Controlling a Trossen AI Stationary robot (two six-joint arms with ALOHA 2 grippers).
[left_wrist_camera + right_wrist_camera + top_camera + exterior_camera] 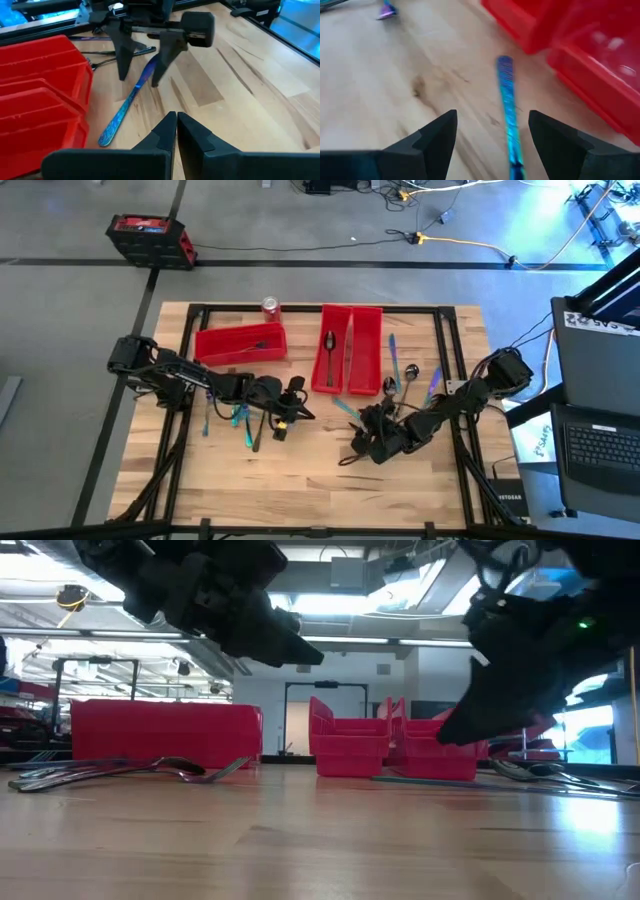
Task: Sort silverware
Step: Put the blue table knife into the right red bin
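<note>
Risk: right claw (490, 135), fingers apart over blue knife (507, 105) flat on tabletop (380, 75), may skid it; left claw (176, 131) closed, empty.

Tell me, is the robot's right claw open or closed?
Open. In its wrist view the right gripper has its two dark fingers spread wide apart, with a blue knife lying on the table between them.

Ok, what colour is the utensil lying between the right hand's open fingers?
Iridescent blue-teal, the utensil shows best in the right wrist view.
</note>
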